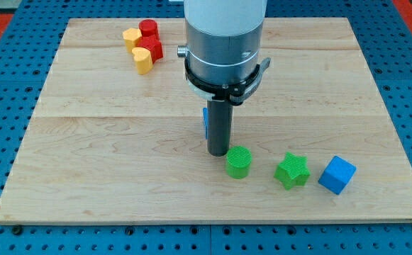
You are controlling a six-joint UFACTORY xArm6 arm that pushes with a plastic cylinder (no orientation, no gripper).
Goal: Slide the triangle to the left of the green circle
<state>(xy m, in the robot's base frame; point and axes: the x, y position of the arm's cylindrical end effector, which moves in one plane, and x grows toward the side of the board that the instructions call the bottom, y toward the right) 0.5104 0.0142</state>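
While ribbed green circle (239,161) lies flat, my tip (218,154) is beside it; tool jawless.

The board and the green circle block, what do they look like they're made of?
The board looks like pale, unpainted wood with a smooth matte finish: faint grain and seams between joined planks show. The green circle looks like plastic, possibly 3D printed: uniform bright colour, matte, with fine horizontal ridges on its side. My tip stands just up and to the view's left of it.
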